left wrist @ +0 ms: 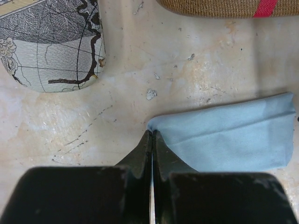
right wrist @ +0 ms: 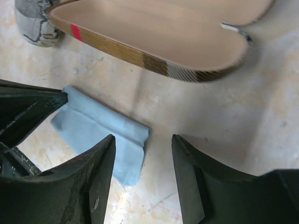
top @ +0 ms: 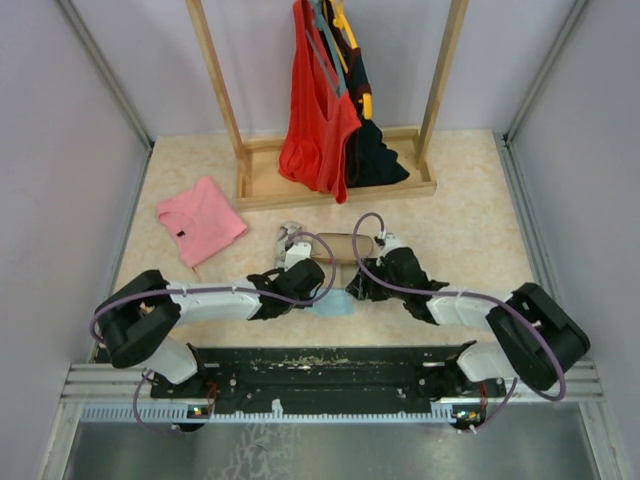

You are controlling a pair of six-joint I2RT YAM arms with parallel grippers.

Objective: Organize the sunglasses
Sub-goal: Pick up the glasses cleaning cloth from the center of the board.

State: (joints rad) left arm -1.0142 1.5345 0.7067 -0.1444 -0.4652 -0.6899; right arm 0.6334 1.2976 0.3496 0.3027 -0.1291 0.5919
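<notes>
Nearest, the left jaws are shut tight and seem to pinch one corner of the folded blue cloth (left wrist: 233,135), which lies flat on the tabletop (left wrist: 187,70). Just beside it the right jaws stand about half open at the cloth's edge, with nothing between them.

Beyond the cloth the brown case (right wrist: 154,32) lies open, its tan inside empty as far as it shows. A map-printed case (left wrist: 51,42) sits beside it. Farther back are a pink top (top: 200,220) and a clothes rack (top: 330,190).

The sunglasses appear in no view, so I cannot say where they are. They are likely light and fragile, with thin arms that flex and lenses that scratch. The bridge or a hinge corner of the frame looks the safest hold, squeezed gently.
</notes>
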